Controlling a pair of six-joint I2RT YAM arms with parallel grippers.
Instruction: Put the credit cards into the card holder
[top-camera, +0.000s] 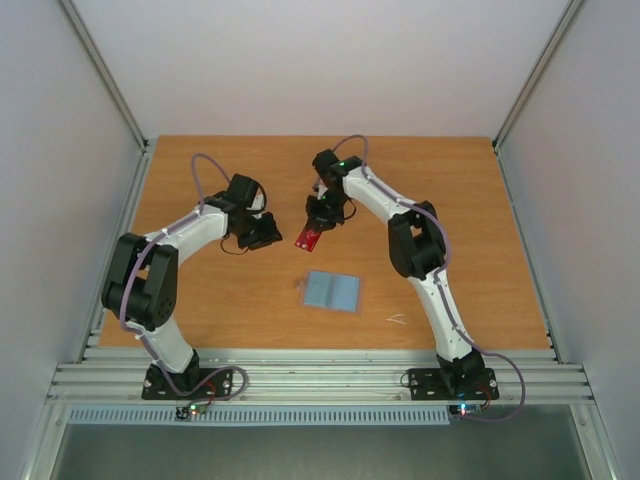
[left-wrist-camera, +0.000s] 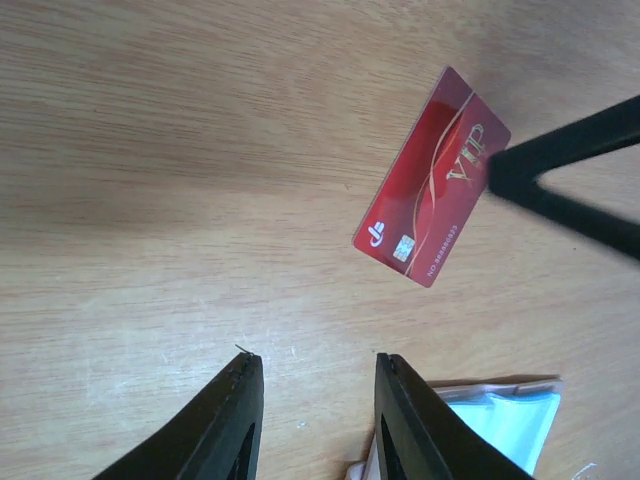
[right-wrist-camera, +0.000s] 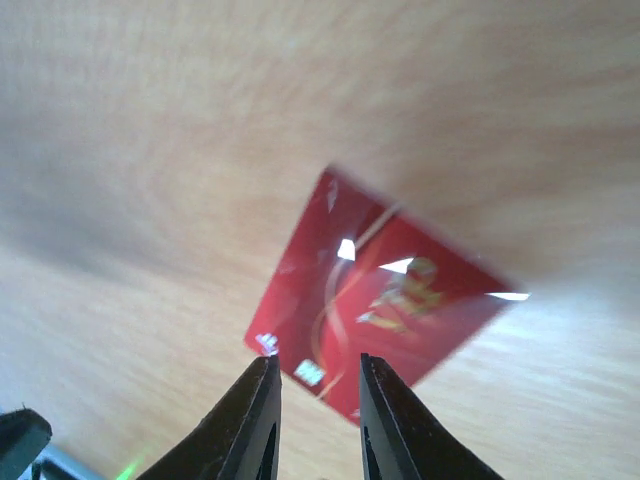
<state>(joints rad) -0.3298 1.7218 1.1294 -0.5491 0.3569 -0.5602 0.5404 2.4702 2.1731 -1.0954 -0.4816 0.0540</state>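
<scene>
Soft, even light from above fills the overhead view, leaving only faint shadows on the orange-brown wooden tabletop. The left wrist view is sharp, the glossy red plastic card crisp. The right wrist view is blurred: white glare spots on the card, smeared wood around it, dim shading left of it.

We've got the wooden tabletop filling the middle of the overhead frame, and there, lower right of centre, a tiny white scrap lying on it. Along the bottom run ribbed aluminium rails, a grey slotted strip just below them, and white wall panels close in the top and both sides
</scene>
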